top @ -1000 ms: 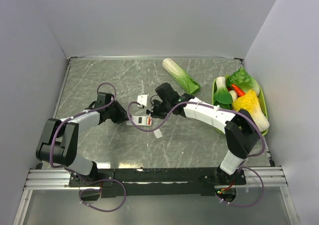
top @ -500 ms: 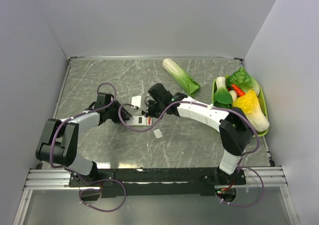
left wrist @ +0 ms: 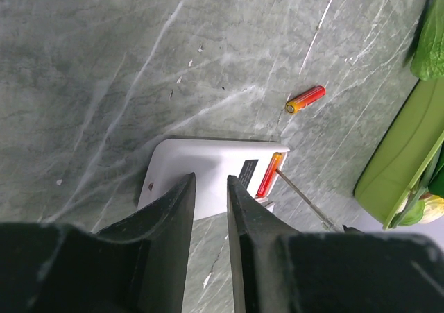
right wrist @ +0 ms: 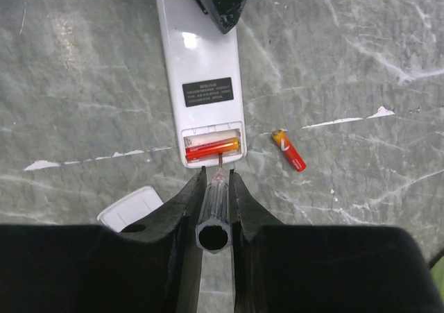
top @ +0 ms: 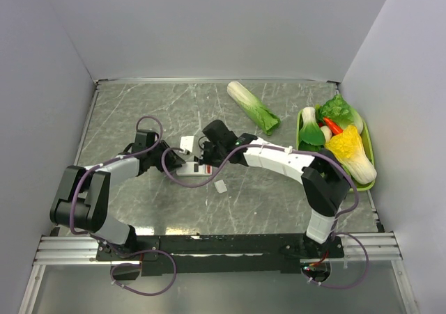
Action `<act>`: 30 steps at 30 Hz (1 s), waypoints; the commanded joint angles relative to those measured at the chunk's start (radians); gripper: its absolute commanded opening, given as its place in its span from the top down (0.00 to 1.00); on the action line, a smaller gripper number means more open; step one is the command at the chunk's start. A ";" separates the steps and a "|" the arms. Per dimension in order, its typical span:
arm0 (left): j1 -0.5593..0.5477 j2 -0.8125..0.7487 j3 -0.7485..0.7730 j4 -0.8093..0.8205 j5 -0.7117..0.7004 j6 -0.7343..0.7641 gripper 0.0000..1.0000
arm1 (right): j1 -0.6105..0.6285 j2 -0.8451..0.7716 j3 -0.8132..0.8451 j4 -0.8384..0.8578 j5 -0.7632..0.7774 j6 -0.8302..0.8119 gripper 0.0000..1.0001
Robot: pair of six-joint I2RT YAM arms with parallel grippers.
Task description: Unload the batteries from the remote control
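The white remote control (right wrist: 201,70) lies face down with its battery bay open; it also shows in the top view (top: 198,167). One red battery (right wrist: 211,146) sits in the bay. A second battery (right wrist: 288,150) lies loose on the table to its right. My right gripper (right wrist: 216,174) is shut on a clear-handled screwdriver (right wrist: 215,209), and the screwdriver's tip touches the battery in the bay. My left gripper (left wrist: 210,181) has its jaws nearly together, with its tips pressing on the remote's far end (left wrist: 208,164). Both batteries show there too, one in the bay (left wrist: 269,174) and one loose (left wrist: 306,98).
The small white cover piece (right wrist: 132,207) lies just on the near side of my right gripper, and shows in the top view (top: 220,186). A napa cabbage (top: 252,106) lies behind. A green tray (top: 370,138) of vegetables stands at the right edge.
My right arm has moved left toward the remote, bringing the screwdriver to the battery bay. My left arm and the remote have barely moved.
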State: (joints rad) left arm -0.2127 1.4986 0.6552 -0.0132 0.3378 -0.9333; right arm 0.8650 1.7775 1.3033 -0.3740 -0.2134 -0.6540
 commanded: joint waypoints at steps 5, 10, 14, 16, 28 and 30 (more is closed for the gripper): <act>0.001 0.009 -0.014 -0.025 -0.034 0.016 0.69 | -0.107 -0.118 -0.182 0.142 -0.135 0.076 1.00; 0.001 0.008 -0.016 -0.018 -0.034 0.010 0.69 | -0.135 -0.145 -0.252 0.220 -0.190 0.103 1.00; 0.001 0.006 -0.017 -0.018 -0.036 0.007 0.69 | -0.152 -0.145 -0.266 0.228 -0.213 0.113 1.00; 0.001 0.008 -0.016 -0.016 -0.036 0.005 0.69 | -0.168 -0.139 -0.268 0.231 -0.227 0.119 1.00; 0.001 0.025 -0.020 -0.011 -0.034 0.004 0.68 | -0.219 -0.165 -0.334 0.305 -0.316 0.180 1.00; 0.001 0.023 -0.022 -0.016 -0.036 0.004 0.68 | -0.224 -0.170 -0.355 0.342 -0.302 0.211 1.00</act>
State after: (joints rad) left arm -0.2127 1.5028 0.6495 -0.0036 0.3347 -0.9386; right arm 0.6598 1.6447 0.9989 -0.0303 -0.5282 -0.5022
